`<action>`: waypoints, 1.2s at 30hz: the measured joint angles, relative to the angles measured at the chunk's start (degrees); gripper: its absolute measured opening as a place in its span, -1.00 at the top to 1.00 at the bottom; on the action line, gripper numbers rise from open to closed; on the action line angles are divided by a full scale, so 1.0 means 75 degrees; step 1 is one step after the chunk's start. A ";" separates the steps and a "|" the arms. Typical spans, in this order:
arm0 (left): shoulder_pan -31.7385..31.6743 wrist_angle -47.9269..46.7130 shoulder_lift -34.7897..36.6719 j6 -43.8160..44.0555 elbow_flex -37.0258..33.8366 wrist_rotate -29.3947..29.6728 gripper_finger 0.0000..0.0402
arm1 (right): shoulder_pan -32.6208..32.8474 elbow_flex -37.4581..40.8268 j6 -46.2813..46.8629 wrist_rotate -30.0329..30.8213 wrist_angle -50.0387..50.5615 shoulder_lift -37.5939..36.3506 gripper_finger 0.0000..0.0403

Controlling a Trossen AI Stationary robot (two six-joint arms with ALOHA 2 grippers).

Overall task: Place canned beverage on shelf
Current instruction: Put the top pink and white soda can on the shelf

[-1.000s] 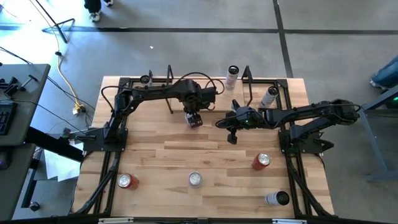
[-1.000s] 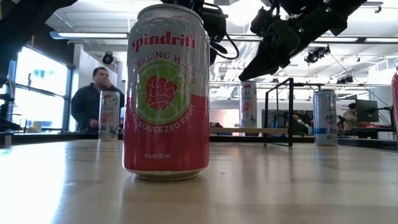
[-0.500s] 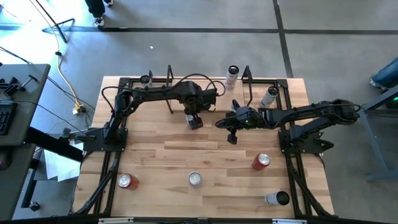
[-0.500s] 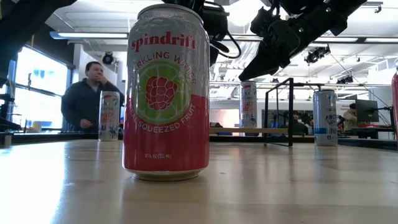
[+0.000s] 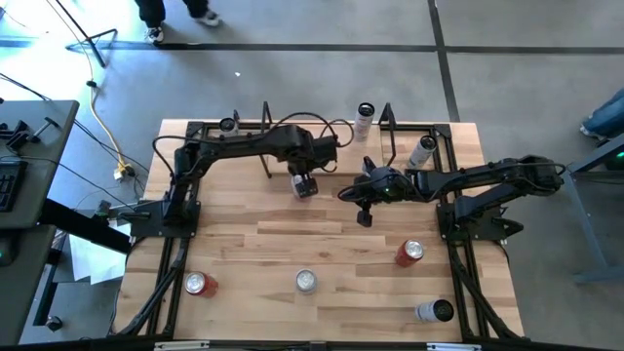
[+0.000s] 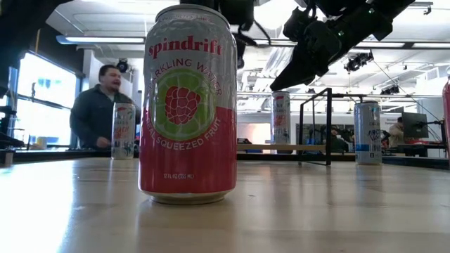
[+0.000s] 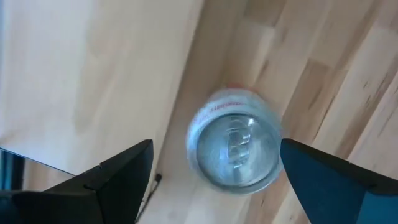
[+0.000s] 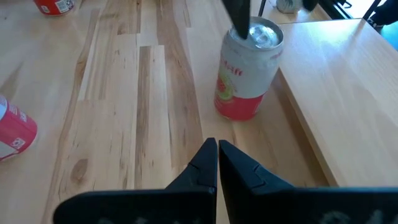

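In the left wrist view the can (image 7: pixel 235 148) under the left tool (image 7: pixel 211 171) is blurred, its label unreadable, while in the low view the large raspberry can (image 6: pixel 188 104) hides the desk (image 6: pixel 337 204) behind it.

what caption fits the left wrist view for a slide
Open left gripper above an upright can standing on the tabletop beside the shelf board.

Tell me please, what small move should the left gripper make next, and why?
Probably lower the left gripper straight down and close it on the can. It hangs open right above the upright can, which stands on the table beside the shelf board, not on it.
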State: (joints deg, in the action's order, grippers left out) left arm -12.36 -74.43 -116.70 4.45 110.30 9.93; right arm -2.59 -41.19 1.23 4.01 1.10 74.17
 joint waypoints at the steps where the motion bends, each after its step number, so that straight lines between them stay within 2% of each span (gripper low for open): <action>1: 0.0017 0.0076 0.0078 0.0022 0.0001 0.0022 -0.70 | 0.0003 0.0000 0.0000 -0.0003 0.0000 0.0000 1.00; 13: 0.0310 0.1148 0.0832 -0.0006 0.0000 0.0362 -0.70 | 0.0003 0.0000 0.0032 0.0001 0.0009 0.0000 1.00; 21: 0.0688 0.1622 0.0935 -0.0085 -0.0007 0.0466 -0.70 | 0.0184 0.0000 -0.0003 0.0017 0.0038 0.0000 1.00; 24: 0.0835 0.2152 0.0991 -0.0213 -0.0368 0.0756 -0.70 | 0.0256 0.0000 -0.0013 0.0068 0.0047 0.0000 1.00; 31: 0.1035 0.3462 0.1443 -0.0420 -0.1670 0.0776 -0.70 | 0.0353 0.0003 -0.0003 0.0271 0.0172 0.0000 1.00; 36: 0.1158 0.4065 0.2338 -0.0256 -0.2576 0.0812 -0.70 | 0.0356 0.0003 0.0026 0.0291 0.0204 0.0000 1.00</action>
State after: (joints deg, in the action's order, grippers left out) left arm -3.67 -43.94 -99.16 2.54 90.98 16.02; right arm 0.08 -41.17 1.43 6.20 2.63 74.17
